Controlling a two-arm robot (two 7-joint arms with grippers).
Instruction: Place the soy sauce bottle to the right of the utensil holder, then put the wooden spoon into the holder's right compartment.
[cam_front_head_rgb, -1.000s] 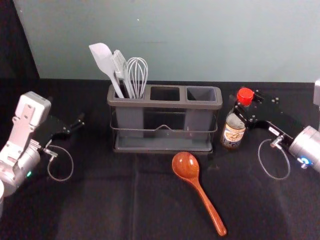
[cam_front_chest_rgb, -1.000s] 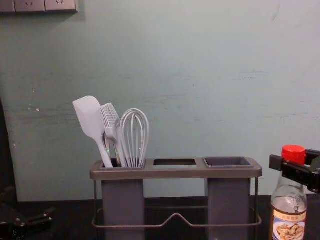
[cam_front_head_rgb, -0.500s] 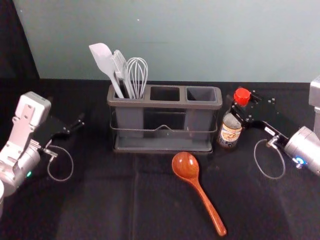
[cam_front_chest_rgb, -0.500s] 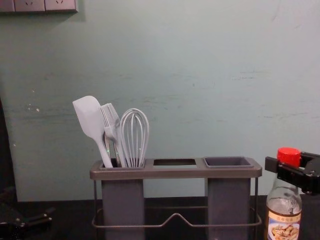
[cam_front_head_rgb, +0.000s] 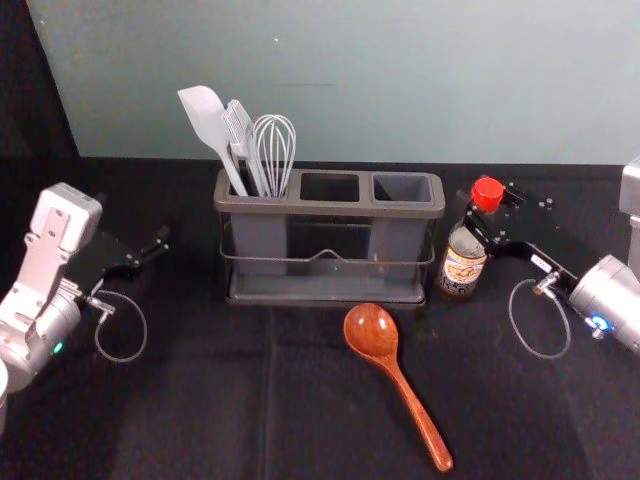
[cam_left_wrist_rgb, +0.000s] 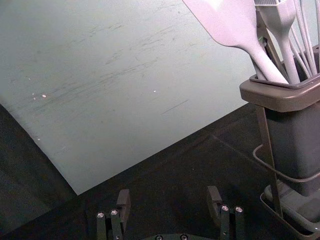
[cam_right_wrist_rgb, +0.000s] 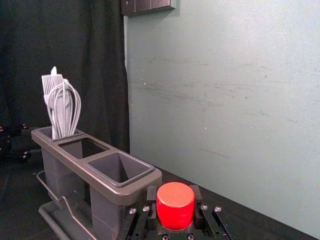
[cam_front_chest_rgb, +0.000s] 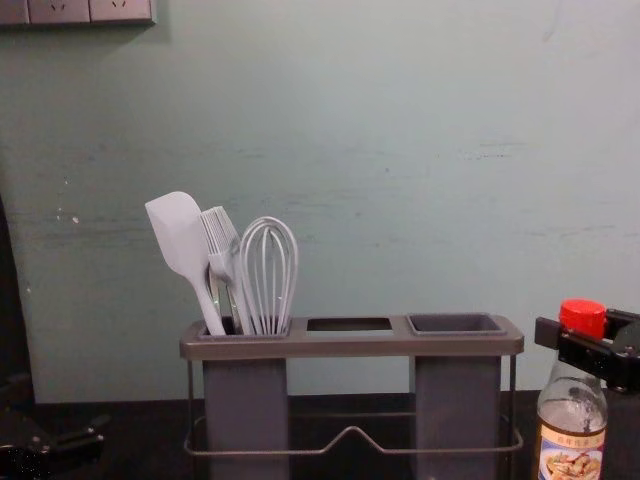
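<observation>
Soy sauce bottle (cam_front_head_rgb: 463, 268): upright, just right of the utensil holder (cam_front_head_rgb: 330, 208).
Right gripper (cam_right_wrist_rgb: 174, 193): we have its jaws closed round the neck.
Left gripper (cam_left_wrist_rgb: 169, 195): parked at left, wide open, empty.
Wooden spoon (cam_front_head_rgb: 372, 332): handle slants rightward (our right arm looks nearer).
Red cap (cam_right_wrist_rgb: 175, 206): chest view gives its side, right wrist view its top.

we have free room above the holder's right compartment (cam_front_head_rgb: 403, 187), its mouth open upward. the spatula (cam_front_head_rgb: 203, 118), brush (cam_front_head_rgb: 241, 135) and whisk (cam_front_head_rgb: 274, 150) block the way down over the left one. between the holder (cam_front_head_rgb: 330, 208) and the bottle (cam_front_head_rgb: 462, 262) we see a narrow gap, hemmed by the right gripper (cam_front_head_rgb: 476, 214) at the bottle's neck. around the wooden spoon (cam_front_head_rgb: 400, 385) we can pass on both sides, over open tabletop (cam_front_head_rgb: 220, 400); behind the holder, the wall (cam_front_head_rgb: 400, 80) limits us.
</observation>
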